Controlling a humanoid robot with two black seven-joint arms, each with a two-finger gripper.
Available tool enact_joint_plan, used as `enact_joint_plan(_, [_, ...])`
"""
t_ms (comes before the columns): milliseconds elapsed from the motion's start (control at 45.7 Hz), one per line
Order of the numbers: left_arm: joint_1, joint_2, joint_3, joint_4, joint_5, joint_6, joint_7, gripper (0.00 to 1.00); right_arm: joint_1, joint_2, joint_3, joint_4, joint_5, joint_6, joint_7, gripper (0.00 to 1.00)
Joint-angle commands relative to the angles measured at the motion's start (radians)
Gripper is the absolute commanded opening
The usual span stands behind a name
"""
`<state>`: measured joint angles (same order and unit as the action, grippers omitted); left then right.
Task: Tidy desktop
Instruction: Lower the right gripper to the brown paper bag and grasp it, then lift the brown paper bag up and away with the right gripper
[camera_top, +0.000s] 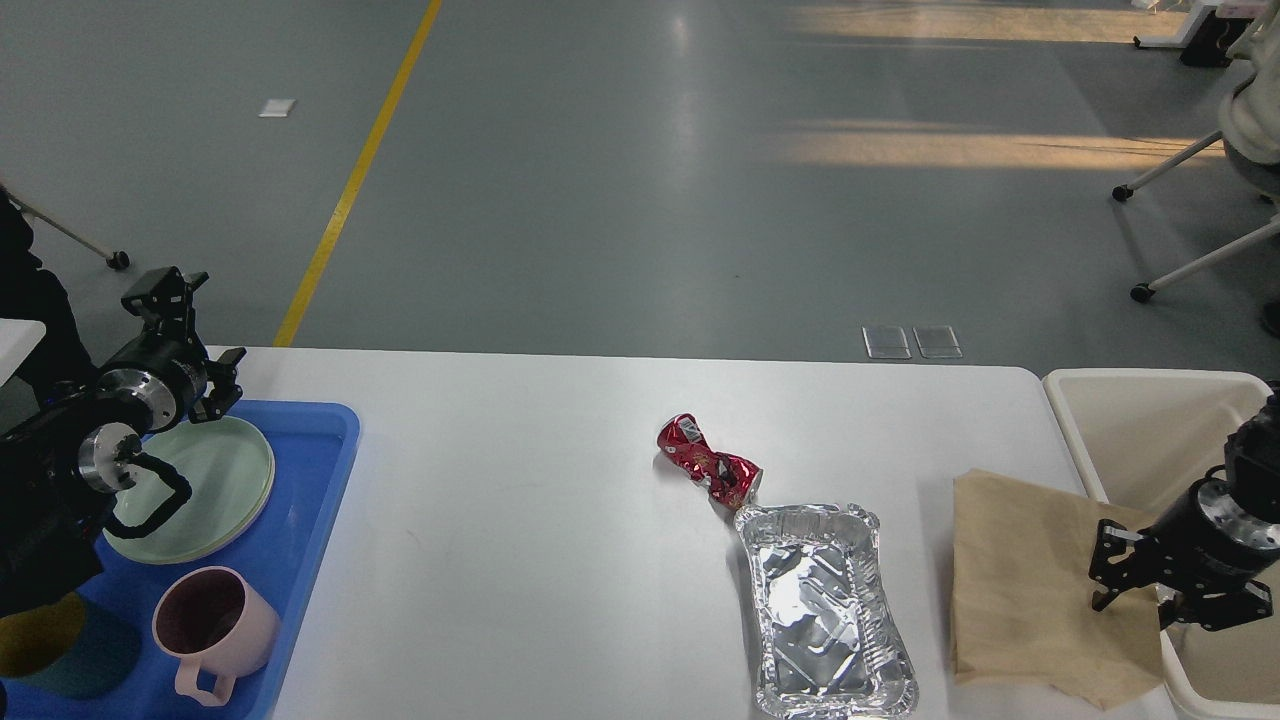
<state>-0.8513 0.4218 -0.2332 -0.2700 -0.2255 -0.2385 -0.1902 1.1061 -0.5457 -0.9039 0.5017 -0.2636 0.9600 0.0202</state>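
Where the right arm enters from the right edge, the right gripper (1135, 588) sits at the right border of the tan flat paper bag (1040, 580), which lies on the large white rectangular desktop (520, 520) beside the cream rectangular plastic bin (1150, 400). Its two black fingers (1108, 570) are seen apart, with one over the paper and the other over the bin rim; whether they grip the paper or only touch it cannot be told.

The left gripper (185, 340) is raised above the far left corner of the blue plastic tray (310, 480). Its two fingers stand visibly apart and hold nothing.

Tray contents: a pale green round plate (215, 485), a pink plastic mug (215, 630) with a handle, and a dark teal cup (60, 650) at the near left.

At the desktop centre lies a crushed red aluminium can (708, 468), touching or just beside the far corner of a dented rectangular silver foil tray (825, 610).
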Motion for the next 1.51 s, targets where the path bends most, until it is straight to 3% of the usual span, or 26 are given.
enact_joint_plan(0, [0.0, 0.0, 0.0, 0.0, 0.0, -0.001, 0.0, 0.96, 0.0, -0.005, 0.006, 0.0, 0.009, 0.0, 0.0, 0.0])
enact_joint_plan(854, [0.0, 0.0, 0.0, 0.0, 0.0, -0.001, 0.0, 0.96, 0.08, -0.039, 0.003, 0.003, 0.05, 0.0, 0.0, 0.0])
enact_joint_plan(1489, [0.0, 0.0, 0.0, 0.0, 0.0, 0.001, 0.0, 0.96, 0.33, -0.166, -0.02, 0.015, 0.046, 0.0, 0.0, 0.0])
